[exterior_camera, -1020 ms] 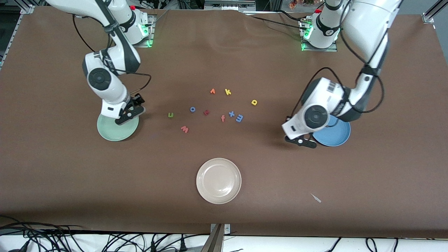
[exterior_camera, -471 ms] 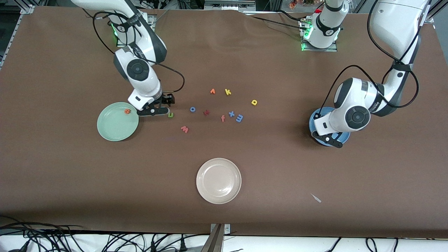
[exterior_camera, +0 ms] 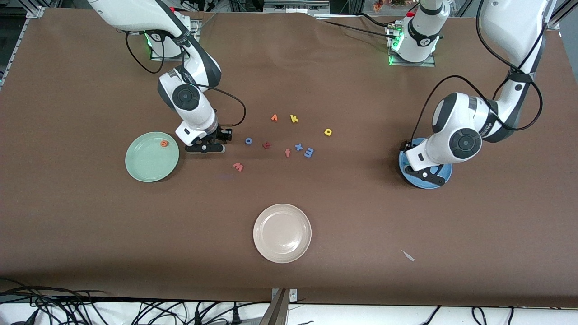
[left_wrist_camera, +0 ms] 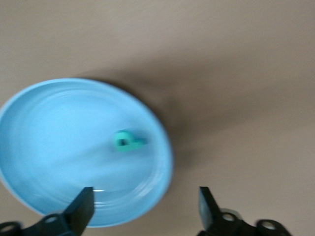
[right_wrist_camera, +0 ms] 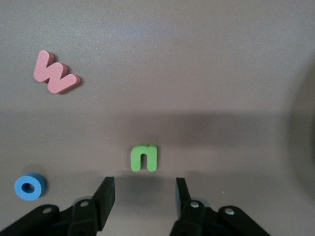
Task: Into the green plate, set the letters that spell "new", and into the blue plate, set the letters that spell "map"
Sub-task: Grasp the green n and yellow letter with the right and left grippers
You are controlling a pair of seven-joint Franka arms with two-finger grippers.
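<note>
The pale green plate (exterior_camera: 152,156) holds the orange e (exterior_camera: 164,144). My right gripper (exterior_camera: 207,149) hangs low beside that plate, over the green n (right_wrist_camera: 143,157), which the hand hides in the front view. Its jaws (right_wrist_camera: 143,194) are open and empty, the n just ahead of the tips. The salmon w (exterior_camera: 238,166) (right_wrist_camera: 55,74) lies nearer the front camera. My left gripper (exterior_camera: 424,175) (left_wrist_camera: 146,209) is open over the blue plate (exterior_camera: 424,185) (left_wrist_camera: 59,147), where the teal p (left_wrist_camera: 129,140) lies. The blue m (exterior_camera: 309,152) and yellow a (exterior_camera: 328,132) lie mid-table.
Other loose letters sit mid-table: a blue o (exterior_camera: 248,141) (right_wrist_camera: 30,186), a red letter (exterior_camera: 266,145), a salmon f (exterior_camera: 287,153), a blue x (exterior_camera: 298,146), an orange v (exterior_camera: 274,118), a yellow k (exterior_camera: 294,118). A cream plate (exterior_camera: 282,233) stands nearer the front camera.
My right gripper left the e in the green plate, moved over the n and its jaws narrowed. My left gripper swung over the blue plate and opened; the p lies there.
</note>
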